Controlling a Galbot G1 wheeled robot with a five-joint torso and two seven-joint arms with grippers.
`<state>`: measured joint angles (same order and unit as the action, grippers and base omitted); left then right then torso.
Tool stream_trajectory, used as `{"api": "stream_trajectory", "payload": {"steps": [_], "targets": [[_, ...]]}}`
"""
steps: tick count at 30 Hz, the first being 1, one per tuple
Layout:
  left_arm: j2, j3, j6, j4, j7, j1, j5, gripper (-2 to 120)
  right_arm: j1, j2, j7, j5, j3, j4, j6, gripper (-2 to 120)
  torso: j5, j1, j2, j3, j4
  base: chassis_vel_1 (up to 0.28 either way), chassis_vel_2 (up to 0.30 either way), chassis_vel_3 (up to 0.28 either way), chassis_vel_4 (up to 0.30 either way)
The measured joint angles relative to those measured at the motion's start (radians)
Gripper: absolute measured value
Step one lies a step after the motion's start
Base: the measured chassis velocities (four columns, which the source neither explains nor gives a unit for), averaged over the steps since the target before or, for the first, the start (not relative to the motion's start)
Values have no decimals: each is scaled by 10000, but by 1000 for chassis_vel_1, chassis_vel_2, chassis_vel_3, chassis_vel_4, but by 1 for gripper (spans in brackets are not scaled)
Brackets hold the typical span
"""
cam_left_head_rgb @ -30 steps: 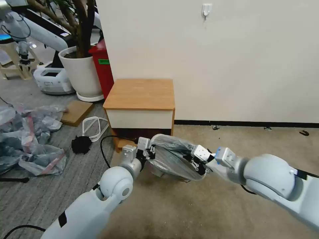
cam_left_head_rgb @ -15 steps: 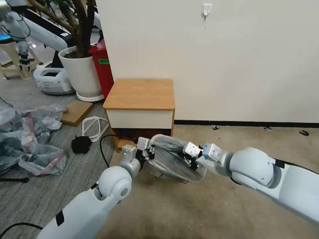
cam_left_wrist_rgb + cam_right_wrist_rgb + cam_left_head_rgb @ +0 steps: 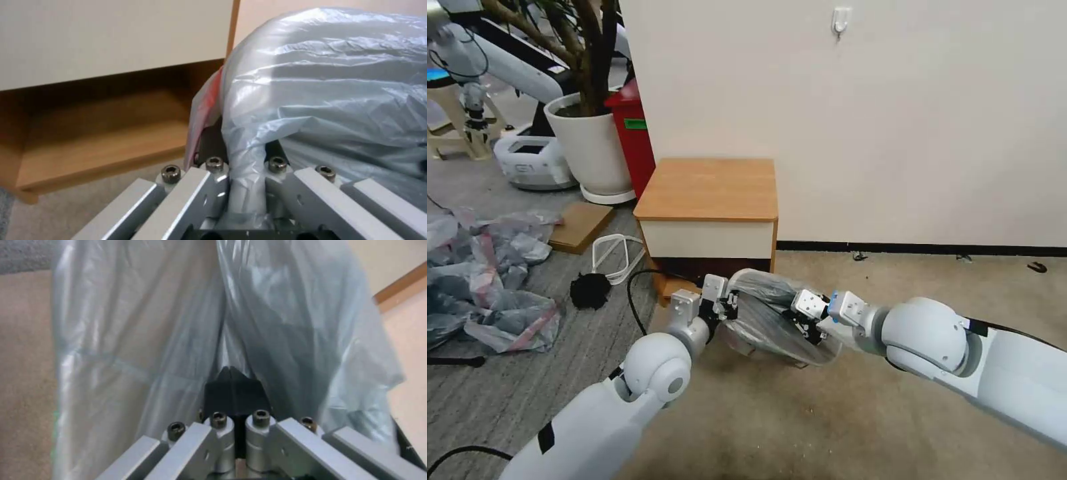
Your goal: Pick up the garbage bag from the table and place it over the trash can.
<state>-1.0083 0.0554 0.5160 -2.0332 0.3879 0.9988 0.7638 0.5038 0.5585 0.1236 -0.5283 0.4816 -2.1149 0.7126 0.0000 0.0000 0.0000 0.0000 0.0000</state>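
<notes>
The garbage bag [image 3: 767,317], thin grey film, is draped over the trash can's rim, in front of the table [image 3: 707,190]. My left gripper [image 3: 730,308] is shut on a bunched fold of the garbage bag [image 3: 320,83]; its pink-red band [image 3: 206,100] shows beside the fingers. My right gripper [image 3: 804,321] is shut in the can's opening, black fingertips [image 3: 232,386] pressed together with the garbage bag [image 3: 146,323] draped around them. The trash can is hidden under the bag.
The table's low shelf [image 3: 102,140] lies close behind my left gripper. A white plant pot [image 3: 594,143] and a red bin [image 3: 634,133] stand left of the table. A heap of bags [image 3: 487,280] and a black cable [image 3: 637,300] lie at the left. Bare carpet [image 3: 927,273] stretches right.
My right gripper has moved left, toward the left gripper, pushing the film down into the can's opening; the film between them is less taut. The left gripper has stayed put.
</notes>
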Motion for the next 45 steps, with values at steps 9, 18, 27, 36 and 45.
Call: {"api": "stream_trajectory", "payload": {"steps": [9, 18, 27, 36, 45], "targets": [[-297, 145, 2, 125, 9, -73, -154, 3, -131, 242, -173, 57, 422, 426, -2, 0, 1, 0, 0, 0, 0, 0, 0, 0, 0], [-581, 377, 2, 246, 17, -109, -278, 3, -264, 447, -243, 327, 768, 986, -2, 0, 1, 0, 0, 0, 0, 0, 0, 0, 0], [-725, 564, 2, 337, 22, -220, -340, 3, -488, 691, -271, 691, 1272, 1474, -2, 0, 1, 0, 0, 0, 0, 0, 0, 0, 0], [-819, 643, 2, 356, 32, -221, -388, 3, -983, 1095, -496, 733, 1859, 1920, -2, 0, 0, 0, 0, 0, 0, 0, 0, 0, 0], [-751, 601, 0, 271, 35, -202, -355, 3, -1033, 1544, -587, 900, 2188, 2489, -2, 0, 0, 0, 0, 0, 1, 0, 0, 0, 0]]}}
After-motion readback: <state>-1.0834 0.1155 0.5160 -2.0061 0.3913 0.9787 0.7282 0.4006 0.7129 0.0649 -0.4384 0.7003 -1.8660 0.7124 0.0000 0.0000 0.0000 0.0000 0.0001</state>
